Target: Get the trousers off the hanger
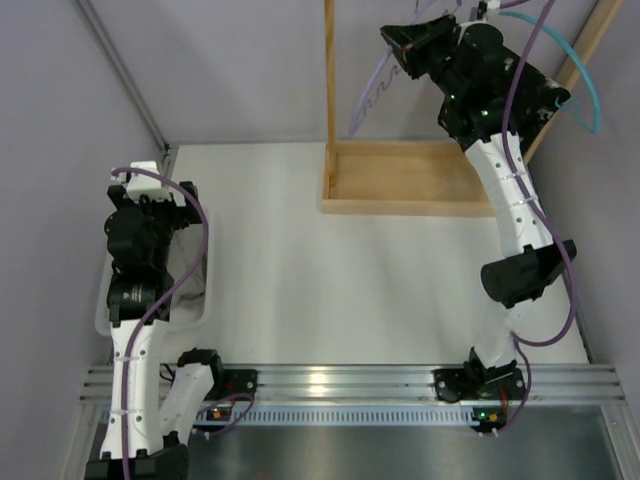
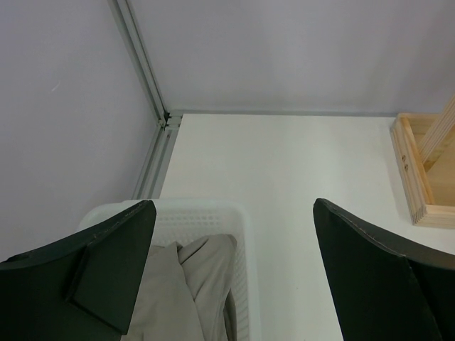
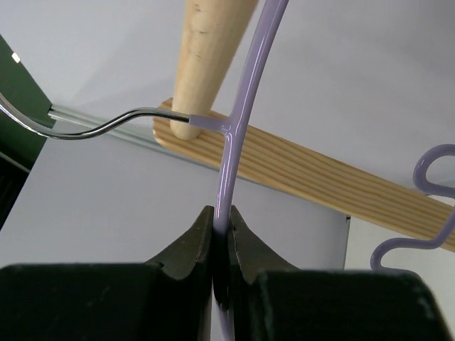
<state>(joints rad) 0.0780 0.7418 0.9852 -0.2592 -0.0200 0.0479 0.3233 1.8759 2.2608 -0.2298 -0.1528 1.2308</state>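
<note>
Beige trousers (image 2: 192,284) lie crumpled in a white perforated basket (image 2: 238,213) at the table's left side. My left gripper (image 2: 233,206) hovers over them, open wide, with nothing between its dark fingers (image 2: 114,263). Seen from above, that gripper (image 1: 150,210) sits over the basket (image 1: 197,300). Raised at the back right, my right gripper (image 3: 222,213) is shut on the thin lilac hanger (image 3: 245,78). The hanger's metal hook (image 3: 92,128) curves left beside a wooden rod (image 3: 206,50). In the top view the bare hanger (image 1: 370,95) hangs left of the right gripper (image 1: 400,45).
A wooden rack with a tray-like base (image 1: 400,205) and an upright post (image 1: 329,80) stands at the back centre. A teal curved piece (image 1: 590,95) shows behind the right arm. Grey walls close in on the left, back and right.
</note>
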